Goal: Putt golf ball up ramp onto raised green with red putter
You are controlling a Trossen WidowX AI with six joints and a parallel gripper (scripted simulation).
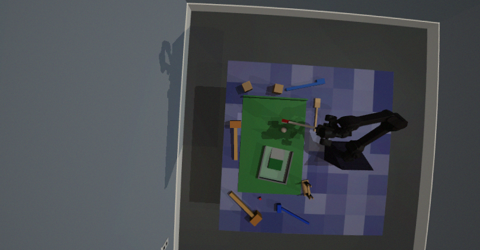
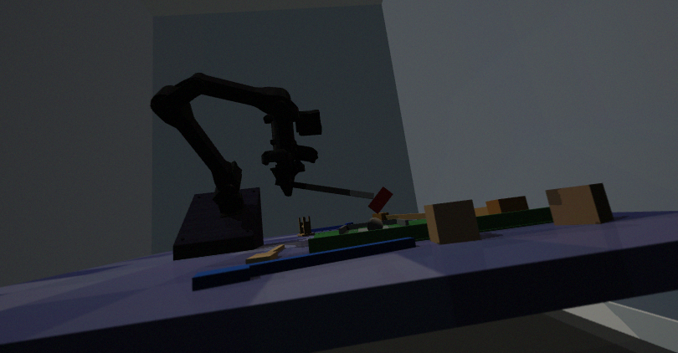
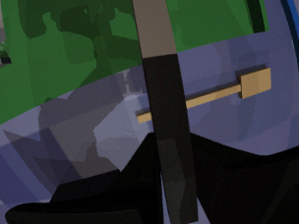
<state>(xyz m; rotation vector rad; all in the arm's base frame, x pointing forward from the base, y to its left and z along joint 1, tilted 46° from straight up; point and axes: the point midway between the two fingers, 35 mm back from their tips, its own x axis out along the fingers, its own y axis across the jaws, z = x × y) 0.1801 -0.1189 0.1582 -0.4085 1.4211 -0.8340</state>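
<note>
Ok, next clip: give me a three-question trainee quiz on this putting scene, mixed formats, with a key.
1. True or false: the gripper is shut on the red putter.
2. In the top view, the putter's red head lies on which side of the golf ball: A) the side away from the raised green, B) the side toward it, C) directly over the green?
3. Fill in: in the exterior view the red head is held ____ the green mat, not resting on it.

Key: 1 true; 2 A; 3 above.
</note>
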